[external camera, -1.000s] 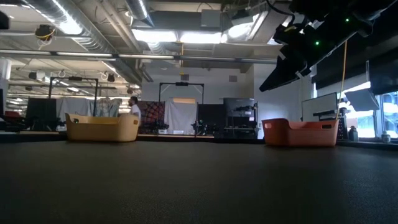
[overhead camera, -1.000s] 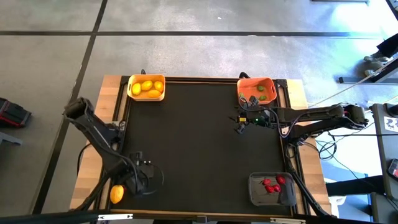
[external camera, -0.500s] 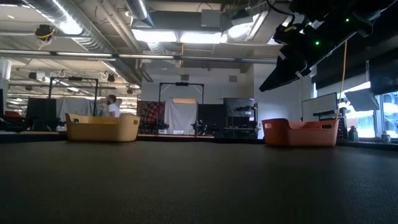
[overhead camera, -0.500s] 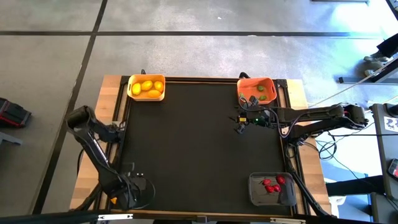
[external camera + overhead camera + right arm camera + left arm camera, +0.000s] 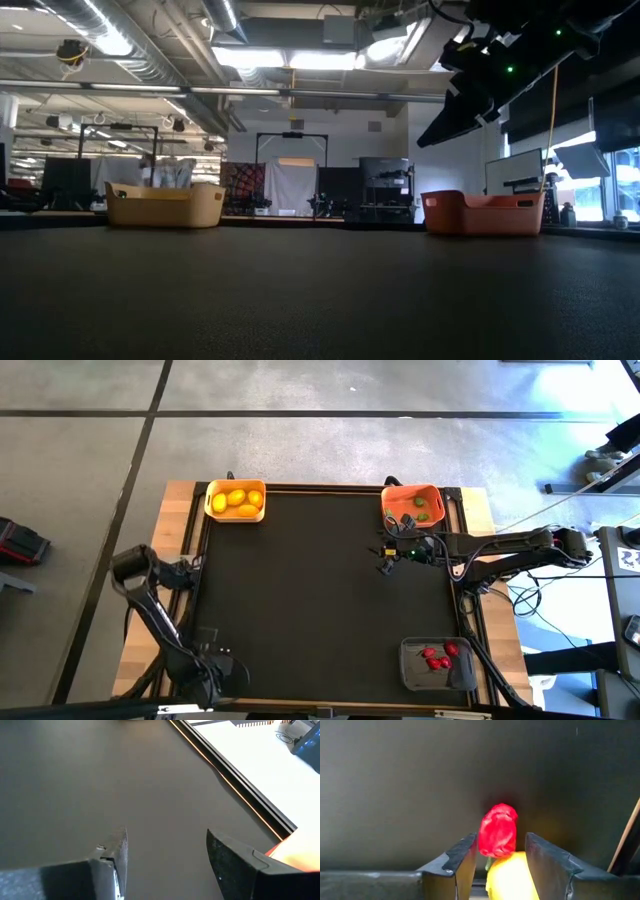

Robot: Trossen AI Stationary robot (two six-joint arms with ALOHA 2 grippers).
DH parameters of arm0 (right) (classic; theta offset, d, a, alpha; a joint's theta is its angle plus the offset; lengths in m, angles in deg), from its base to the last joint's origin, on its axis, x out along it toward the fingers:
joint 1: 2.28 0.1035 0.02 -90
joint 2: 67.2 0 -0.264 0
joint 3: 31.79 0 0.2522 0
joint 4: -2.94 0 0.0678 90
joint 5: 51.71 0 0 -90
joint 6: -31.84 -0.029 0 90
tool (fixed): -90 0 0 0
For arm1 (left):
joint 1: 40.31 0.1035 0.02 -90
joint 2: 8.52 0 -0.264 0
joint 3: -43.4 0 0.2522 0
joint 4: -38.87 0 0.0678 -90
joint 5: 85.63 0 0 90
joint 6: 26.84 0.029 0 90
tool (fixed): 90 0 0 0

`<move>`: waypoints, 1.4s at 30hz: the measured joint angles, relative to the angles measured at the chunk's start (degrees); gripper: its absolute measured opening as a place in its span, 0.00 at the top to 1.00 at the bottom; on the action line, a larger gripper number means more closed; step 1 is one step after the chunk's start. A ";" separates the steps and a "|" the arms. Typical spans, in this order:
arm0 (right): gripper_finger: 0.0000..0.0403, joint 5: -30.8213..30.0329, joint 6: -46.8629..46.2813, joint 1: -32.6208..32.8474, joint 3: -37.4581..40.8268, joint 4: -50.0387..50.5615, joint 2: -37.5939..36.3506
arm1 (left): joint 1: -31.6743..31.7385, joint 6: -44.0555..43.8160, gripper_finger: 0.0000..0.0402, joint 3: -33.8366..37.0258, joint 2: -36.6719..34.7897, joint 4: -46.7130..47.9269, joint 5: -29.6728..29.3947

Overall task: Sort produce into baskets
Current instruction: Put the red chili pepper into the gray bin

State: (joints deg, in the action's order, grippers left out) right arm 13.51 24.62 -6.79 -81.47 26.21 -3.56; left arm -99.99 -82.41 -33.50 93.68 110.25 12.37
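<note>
- Left hand [image 5: 208, 678] sits low at the bottom left of the high view, at the near edge of the dark surface [image 5: 320, 590].
- In the left wrist view the left hand [image 5: 500, 865] has a yellow lemon [image 5: 511, 877] between its fingers [image 5: 459, 862]; whether they actually clamp it, I cannot tell.
- A red piece [image 5: 498, 830] lies just ahead of that lemon, touching or nearly touching it, on the dark mat.
- Right hand [image 5: 384, 558] hangs over the upper right part of the surface, just below the orange-red basket [image 5: 413, 506] in the high view.
- In the right wrist view the right hand [image 5: 167, 857] has its fingers [image 5: 235, 865] spread apart, with nothing between them.
- Yellow basket [image 5: 236, 500] stands at the upper left corner of the surface and holds several lemons [image 5: 240, 501].
- The orange-red basket, at the upper right, holds green pieces [image 5: 418, 510].
- Grey basket [image 5: 437, 664] stands at the lower right corner and holds red pieces [image 5: 438, 654].
- In the low view the yellow basket [image 5: 165, 206] shows at left and the orange-red basket [image 5: 484, 213] at right, with the right arm [image 5: 500, 60] above it.
</note>
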 joint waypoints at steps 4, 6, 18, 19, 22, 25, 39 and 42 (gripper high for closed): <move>0.49 0.00 -0.01 0.01 0.00 -0.21 0.00 | -1.06 0.12 0.62 -0.02 1.00 -0.11 1.01; 0.49 0.00 -0.01 0.00 0.00 -0.43 0.00 | -1.36 0.35 0.63 -0.02 1.34 -0.27 0.78; 0.49 0.00 -0.01 0.02 0.00 -0.44 0.00 | -0.86 3.85 0.75 1.81 1.28 -0.67 0.98; 0.49 0.00 -0.01 0.02 0.00 -0.44 0.00 | -0.53 4.58 0.76 1.86 1.28 -0.54 0.90; 0.49 0.00 -0.01 0.02 0.00 -0.46 0.00 | 0.73 6.10 0.80 2.00 1.13 0.30 -0.27; 0.49 0.00 -0.02 0.02 0.00 -0.50 0.00 | 2.28 8.02 0.81 2.08 0.80 0.75 -0.92; 0.49 2.52 -0.26 0.02 0.00 -0.79 0.02 | 11.66 11.48 0.80 2.12 -13.54 6.93 -17.03; 0.49 3.03 -0.27 0.02 0.00 -0.92 0.02 | 14.20 12.53 0.80 2.12 -17.79 6.72 -26.93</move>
State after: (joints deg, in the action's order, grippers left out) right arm 16.54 24.35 -6.77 -81.47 25.28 -3.54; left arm -85.79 -69.88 -31.38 75.90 116.97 -14.56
